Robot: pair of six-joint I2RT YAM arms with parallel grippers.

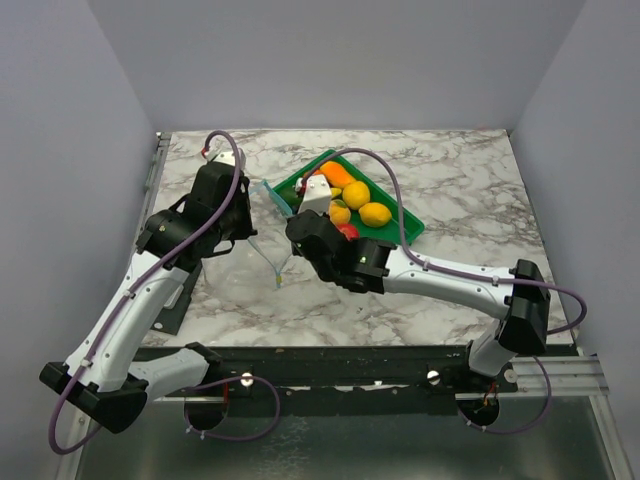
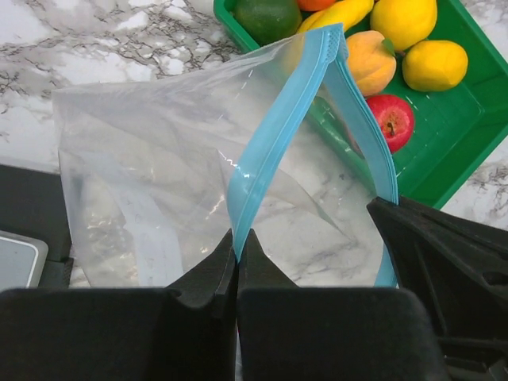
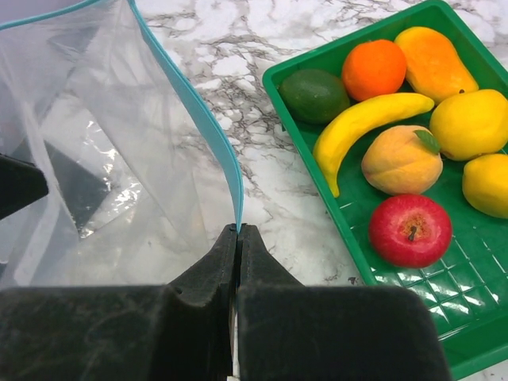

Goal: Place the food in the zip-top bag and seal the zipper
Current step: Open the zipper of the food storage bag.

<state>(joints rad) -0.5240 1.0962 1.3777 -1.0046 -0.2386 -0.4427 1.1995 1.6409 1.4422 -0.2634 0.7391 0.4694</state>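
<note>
Left gripper (image 2: 236, 238) and right gripper (image 3: 238, 230) each clamp the zipper (image 2: 275, 135) of the zip-top bag (image 2: 143, 151). The food (image 3: 401, 159) lies in a green tray (image 3: 476, 270) ahead-right of the right gripper

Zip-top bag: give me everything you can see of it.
The zip-top bag is clear, crinkly plastic film with a light blue zipper strip along its mouth. It is unsealed and looks empty. The left gripper is shut on one lip of the strip, the right gripper on the other, holding the mouth spread open beside the green tray of fruit. Whether its body rests on the marble table is unclear.
</note>
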